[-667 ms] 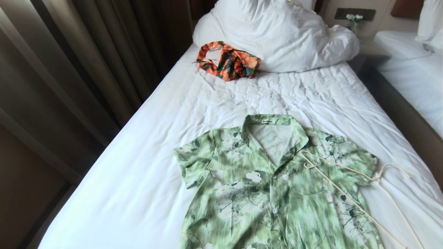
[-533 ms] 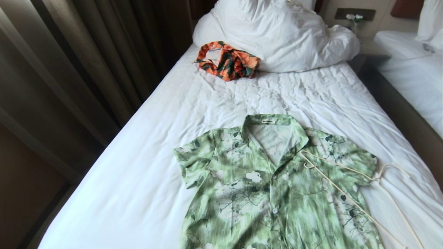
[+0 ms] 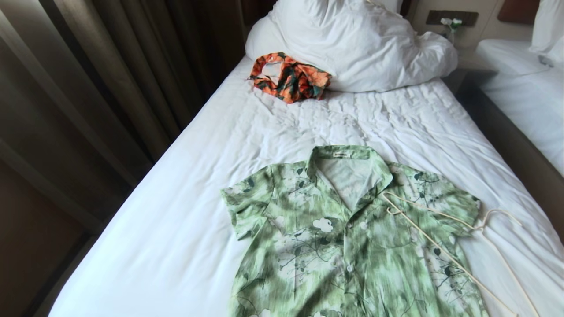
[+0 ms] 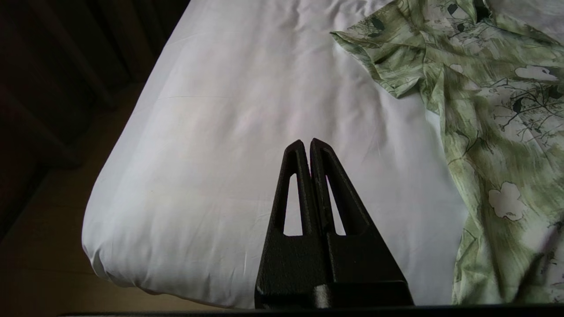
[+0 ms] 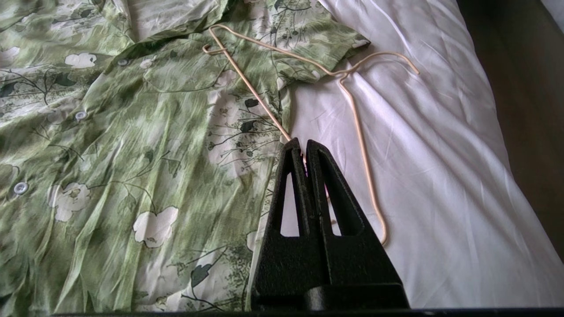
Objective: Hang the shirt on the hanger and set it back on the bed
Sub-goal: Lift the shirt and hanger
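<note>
Left end effector closed over bed, right end effector closed above hanger, shirt label unreadable

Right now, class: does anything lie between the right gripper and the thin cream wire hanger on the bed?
Nothing visible does. The shut right gripper hangs above the cream wire hanger, which lies uncovered, one end on the green floral shirt, the hook on the white bed sheet.

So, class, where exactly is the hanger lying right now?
In the head view the hanger lies flat on the bed, toward the robot's right: one end rests on the shirt by its collar, and its hook sits on the sheet beyond the sleeve.
</note>
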